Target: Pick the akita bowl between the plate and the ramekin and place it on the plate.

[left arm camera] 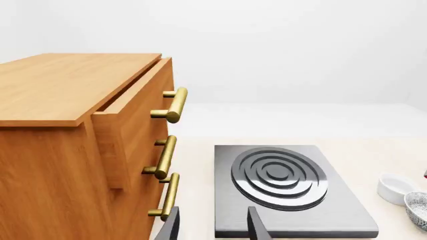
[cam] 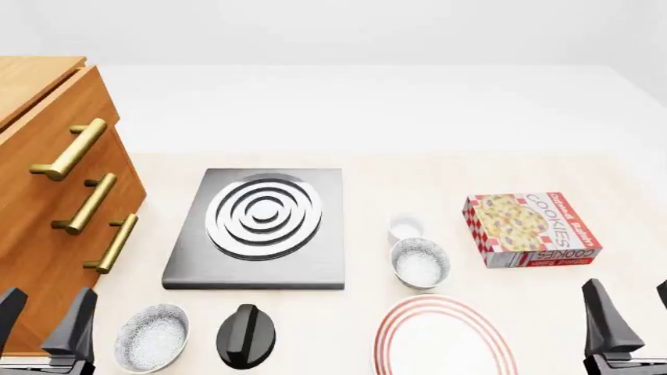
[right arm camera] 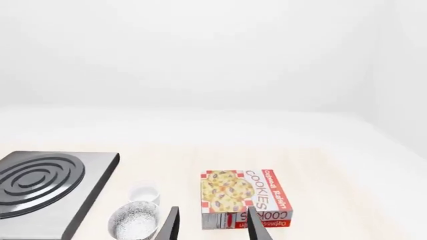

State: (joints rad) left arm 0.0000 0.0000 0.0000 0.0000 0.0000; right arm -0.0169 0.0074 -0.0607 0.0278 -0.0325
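The akita bowl (cam: 419, 262), speckled grey-white, stands between the small white ramekin (cam: 407, 228) behind it and the red-ringed plate (cam: 443, 337) at the front edge. The right wrist view shows the same bowl (right arm camera: 135, 220) and ramekin (right arm camera: 145, 193); the left wrist view catches the bowl (left arm camera: 419, 207) and ramekin (left arm camera: 395, 187) at its border. My left gripper (cam: 42, 322) is open at the front left, far from the bowl. My right gripper (cam: 633, 312) is open at the front right, beside the plate. Both hold nothing.
A second speckled bowl (cam: 152, 337) and a black knob-like object (cam: 248, 336) sit at the front left. A grey stove plate (cam: 261, 226) lies mid-table. A wooden drawer cabinet (cam: 62, 203) stands at the left. A cookie box (cam: 532, 229) lies right of the ramekin.
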